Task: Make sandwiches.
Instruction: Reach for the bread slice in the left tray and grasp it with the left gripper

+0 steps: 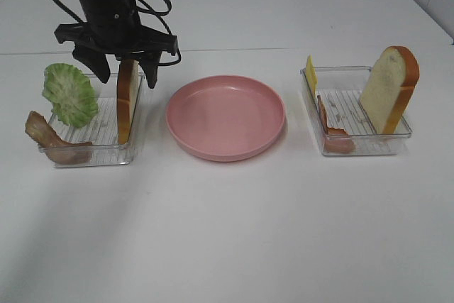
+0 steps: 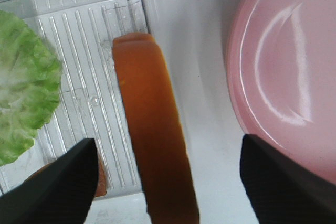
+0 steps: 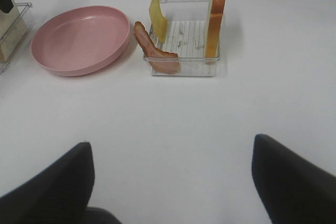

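Left wrist view gives the relation that counts: the left gripper (image 2: 168, 182) hangs directly over the bread slice (image 2: 155, 145), jaws wide apart and holding nothing, with the orange-brown crust running up between the two fingers (image 2: 52, 187). The slice stands on edge, so its long top edge lies roughly square to the line along which the jaws would close, tilted only a little. That suits a pinch across its thin faces. It is not centred, though. The crust sits nearer the finger on the lettuce (image 2: 23, 93) side, with a wider gap to the finger on the plate (image 2: 283, 77) side, and neither finger touches it. From the exterior high view the same left gripper (image 1: 128, 76) straddles the top of the bread slice (image 1: 128, 101), which leans at the plate-side wall of the left tray (image 1: 85, 161), its long axis running front to back. The likely next move is a short descent and a close, and the offset suggests the near finger would meet the bread first and nudge it. The plate (image 1: 225, 117) lies just beside this tray and is bare, so no sandwich is begun. The right gripper (image 3: 170, 182) is also spread open and empty, well back from the right tray (image 3: 181, 69) where a second slice (image 3: 216, 17) stands, so the left arm is plainly the nearer one.
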Robot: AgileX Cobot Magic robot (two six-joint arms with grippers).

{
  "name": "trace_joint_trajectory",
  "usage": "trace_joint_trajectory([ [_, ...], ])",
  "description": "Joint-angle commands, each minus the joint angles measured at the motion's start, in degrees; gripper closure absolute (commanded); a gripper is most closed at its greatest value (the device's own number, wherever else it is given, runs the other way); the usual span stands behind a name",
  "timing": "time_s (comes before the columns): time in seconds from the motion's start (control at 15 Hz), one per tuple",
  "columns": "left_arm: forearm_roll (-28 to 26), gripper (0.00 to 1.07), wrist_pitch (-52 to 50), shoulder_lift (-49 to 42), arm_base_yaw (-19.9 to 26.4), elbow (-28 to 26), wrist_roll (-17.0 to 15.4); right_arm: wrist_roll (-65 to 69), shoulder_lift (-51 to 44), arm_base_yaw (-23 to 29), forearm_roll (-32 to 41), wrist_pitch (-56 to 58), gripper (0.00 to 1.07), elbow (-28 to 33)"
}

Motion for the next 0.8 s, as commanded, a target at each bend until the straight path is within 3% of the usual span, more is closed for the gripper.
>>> trace_joint_trajectory([
  [0.07, 0.2, 0.46, -0.6, 0.2, -0.2, -0.3, -0.6, -0.1, -0.7, -0.2, 0.1, -0.7, 0.3, 0.1],
  [0.53, 0.2, 1.0, -0.5, 0.2, -0.2, -0.3, -0.6, -0.1, -0.7, -0.2, 0.1, -0.7, 0.3, 0.1],
  [0.67, 0.2, 1.07, -0.5, 0.2, -0.2, -0.6, -0.6, -0.1, -0.7, -0.2, 0.1, -0.7, 0.3, 0.1],
  [0.8, 0.2, 1.07, -0.5, -0.4, -0.2, -0.6, -0.6, -0.1, -0.7, -0.2, 0.1, -0.7, 0.3, 0.1],
])
